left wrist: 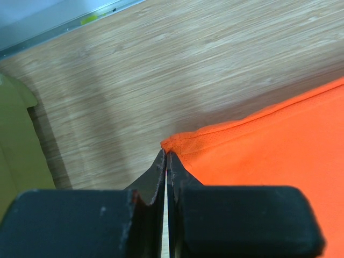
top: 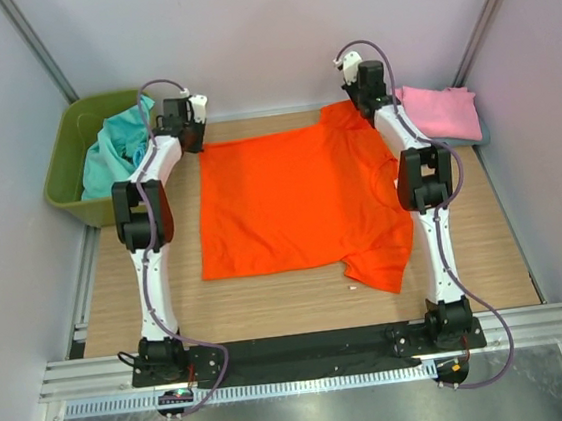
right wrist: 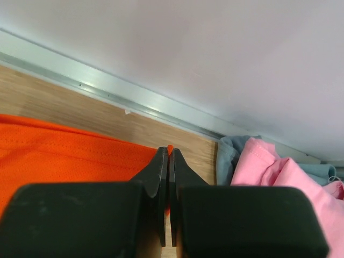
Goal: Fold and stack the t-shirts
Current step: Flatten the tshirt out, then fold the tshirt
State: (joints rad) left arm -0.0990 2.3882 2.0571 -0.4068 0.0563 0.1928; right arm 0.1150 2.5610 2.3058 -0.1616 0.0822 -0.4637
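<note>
A bright orange t-shirt (top: 290,199) lies spread flat on the wooden table, one sleeve hanging toward the near right. My left gripper (top: 196,142) is at its far left corner, and the left wrist view shows the jaws (left wrist: 166,157) shut with the orange corner (left wrist: 258,145) pinched at their tips. At the far right corner my right gripper (top: 358,102) is shut too, with orange cloth (right wrist: 64,145) showing between its jaws (right wrist: 170,151). A folded pink t-shirt (top: 438,110) lies on a grey-blue one (right wrist: 228,156) at the back right. Teal t-shirts (top: 117,147) fill the bin.
The olive-green plastic bin (top: 64,171) stands at the back left, just left of my left arm. Pale walls close in the table at the back and both sides, with a metal rail (right wrist: 107,86) along the far edge.
</note>
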